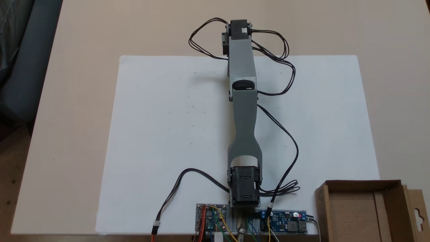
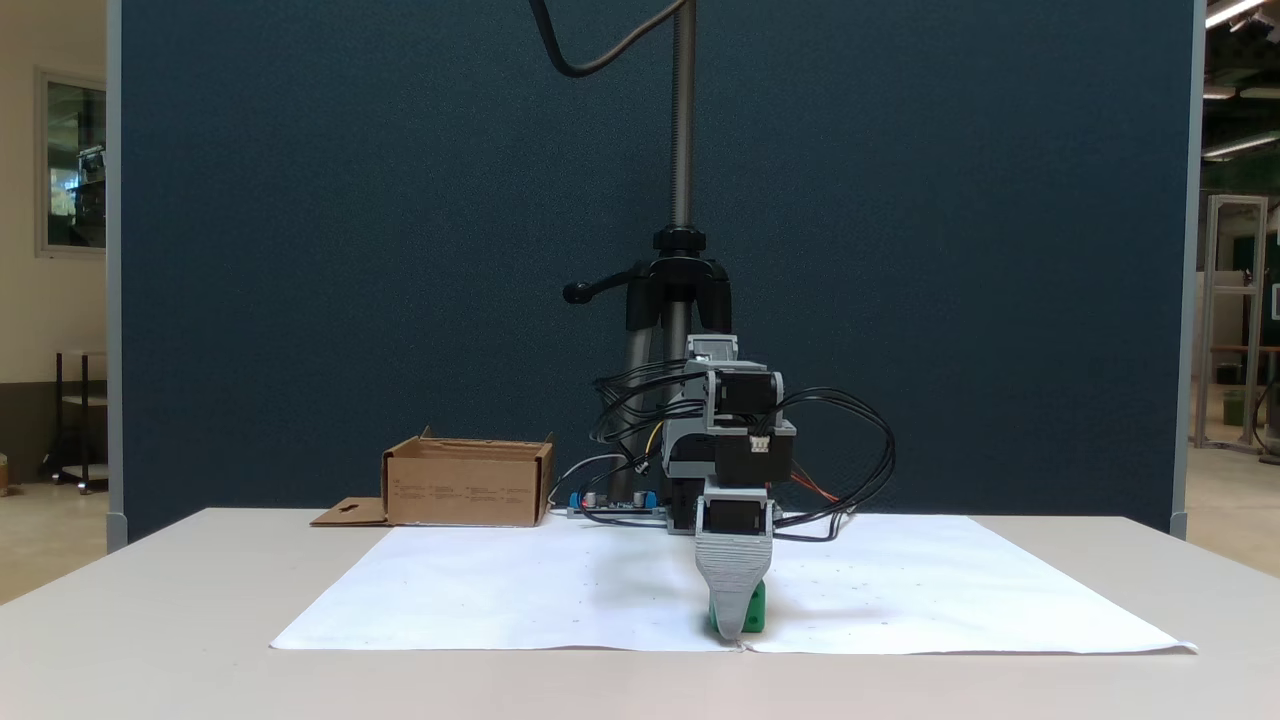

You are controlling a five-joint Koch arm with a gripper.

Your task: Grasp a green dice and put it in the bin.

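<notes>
Green dice first: small bright green cube, rounded edges, looks like hard plastic, so my guess is light, stiff and a bit slick. Best hold would be two opposite flat faces, squarely, not corners, or it may squirt out. Pips too small to make out.

Left to right in the front fixed view: bin sits far left at the back of the table, brown cardboard, low walls, flap with a hanger-hole cutout lying flat on its left. Well apart from the dice. Next, circuit boards and cables at my base, tripod behind. Then my arm, reaching out toward the camera over the white paper sheet. My gripper is down at the sheet's front edge, grey finger covering most of the dice; green shows on its right side and a sliver at the lower left. Jaws line up one behind the other from here, so I cannot tell how far open they are or whether the dice is clamped. Dice seems to rest on the paper.

In the top-down fixed view my arm hides gripper fingers and dice; bin is at lower right beside my base, open and empty as far as visible.
</notes>
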